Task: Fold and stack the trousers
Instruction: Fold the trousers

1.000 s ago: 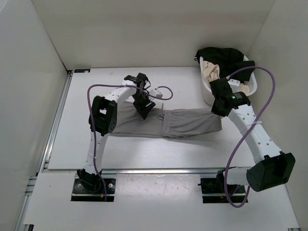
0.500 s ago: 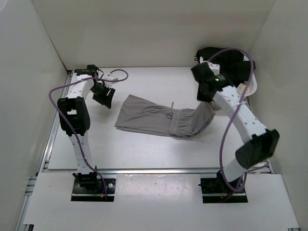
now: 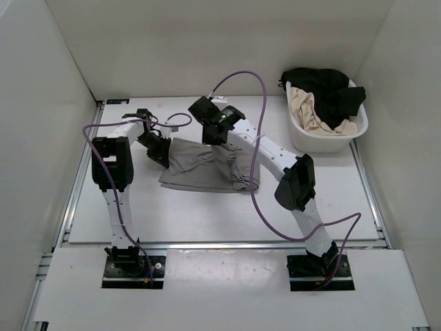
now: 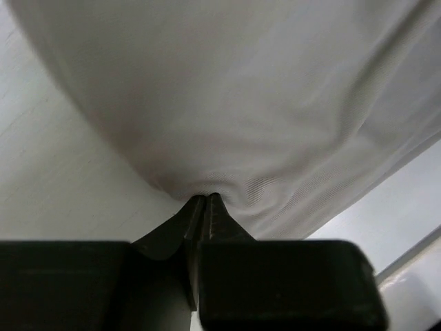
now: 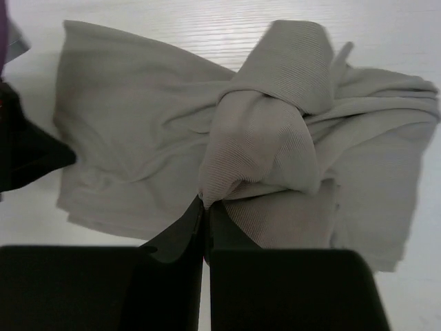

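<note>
There, the long mid-grey trousers of thin soft fabric (image 3: 196, 169) were spread mostly flat, partly folded over, on the white desk (image 3: 207, 214). Their left edge was pinched by the left gripper (image 4: 205, 201), jaws pressed together. A bunched fold was clamped in the right gripper (image 5: 205, 205), likewise closed.

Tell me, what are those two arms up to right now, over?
Left gripper shut on trousers edge. Right gripper shut on a bunched fold. Trousers part-folded, mid-table. Laundry basket off to the right, nothing blocking.
</note>
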`<state>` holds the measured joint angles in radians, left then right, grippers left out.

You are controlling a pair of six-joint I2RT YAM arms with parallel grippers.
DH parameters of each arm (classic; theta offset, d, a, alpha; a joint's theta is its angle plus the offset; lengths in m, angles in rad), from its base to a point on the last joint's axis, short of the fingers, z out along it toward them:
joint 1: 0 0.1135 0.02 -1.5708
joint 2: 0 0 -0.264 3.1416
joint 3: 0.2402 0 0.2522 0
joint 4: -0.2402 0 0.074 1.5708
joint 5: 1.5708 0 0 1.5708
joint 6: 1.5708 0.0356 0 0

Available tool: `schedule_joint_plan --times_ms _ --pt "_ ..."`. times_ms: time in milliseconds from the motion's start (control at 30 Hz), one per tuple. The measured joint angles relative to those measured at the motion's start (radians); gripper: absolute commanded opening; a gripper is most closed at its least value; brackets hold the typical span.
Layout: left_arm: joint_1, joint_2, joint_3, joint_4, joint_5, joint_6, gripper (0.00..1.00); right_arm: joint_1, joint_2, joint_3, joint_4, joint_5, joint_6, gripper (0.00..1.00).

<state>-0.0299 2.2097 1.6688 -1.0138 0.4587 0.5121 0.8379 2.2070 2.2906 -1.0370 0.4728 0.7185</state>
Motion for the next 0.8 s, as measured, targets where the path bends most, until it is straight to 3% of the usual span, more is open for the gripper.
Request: schedule_joint_plan --times_ms 533,633,733,767,800 --pt "0.042 0.037 -0.021 -0.006 0.198 -0.022 0.14 0.113 0.125 0.034 0.402 -0.136 0.09 0.0" --pt "0.061 0.037 -0.026 -0.006 0.208 -0.042 0.25 0.134 0.127 0.034 0.458 -0.137 0.115 0.01" --pt "0.095 0.02 -0.039 -0.027 0.195 -0.062 0.42 0.164 0.13 0.014 0.48 -0.14 0.137 0.2" --pt "0.113 0.008 -0.045 -0.035 0.175 -0.065 0.53 0.177 0.13 0.0 0.479 -0.14 0.143 0.28" --pt "0.135 -0.006 -0.049 -0.043 0.156 -0.068 0.53 0.19 0.133 -0.015 0.478 -0.14 0.144 0.35"
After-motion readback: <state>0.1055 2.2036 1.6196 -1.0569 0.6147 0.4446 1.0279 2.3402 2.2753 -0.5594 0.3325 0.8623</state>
